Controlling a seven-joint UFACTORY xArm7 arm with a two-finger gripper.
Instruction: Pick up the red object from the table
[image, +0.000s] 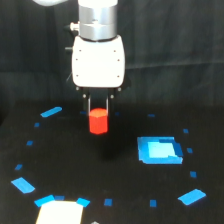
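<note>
The red object (98, 124) is a stubby red-orange cylinder near the middle of the black table (60, 150). My gripper (98, 113) comes straight down from the white arm housing (98, 60). Its two dark fingers (89, 106) press against the sides of the red object's upper part, so it is shut on it. Most of the red object shows below the fingertips. Whether its base touches the table or hangs just above it, I cannot tell.
A larger blue square patch (159, 150) lies to the exterior view's right of the gripper. Small blue tape marks (51, 111) ring the area. A flat white patch (59, 212) sits at the bottom edge on the exterior view's left. A dark curtain hangs behind.
</note>
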